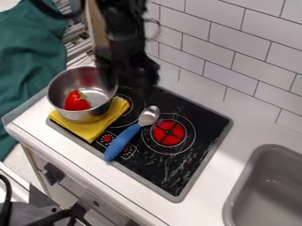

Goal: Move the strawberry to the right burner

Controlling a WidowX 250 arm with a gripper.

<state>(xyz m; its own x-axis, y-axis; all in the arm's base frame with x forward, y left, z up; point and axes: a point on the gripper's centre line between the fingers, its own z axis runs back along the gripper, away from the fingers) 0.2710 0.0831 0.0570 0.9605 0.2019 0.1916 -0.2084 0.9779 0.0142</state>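
Sink [235, 198], grey, one; we recorded one strawberry [77, 101] in a metal pot [88, 115], one black gripper [131, 77] near it, spread or closed we couldn't tell.

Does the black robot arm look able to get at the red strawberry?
Probably yes: the strawberry lies uncovered in the open silver metal pot, and the black gripper hangs by its rim.

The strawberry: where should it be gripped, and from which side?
Grip the strawberry across the middle of its plump red body, probably from straight above: it lies inside the pot, whose raised wall surrounds it, hindering a sideways approach.
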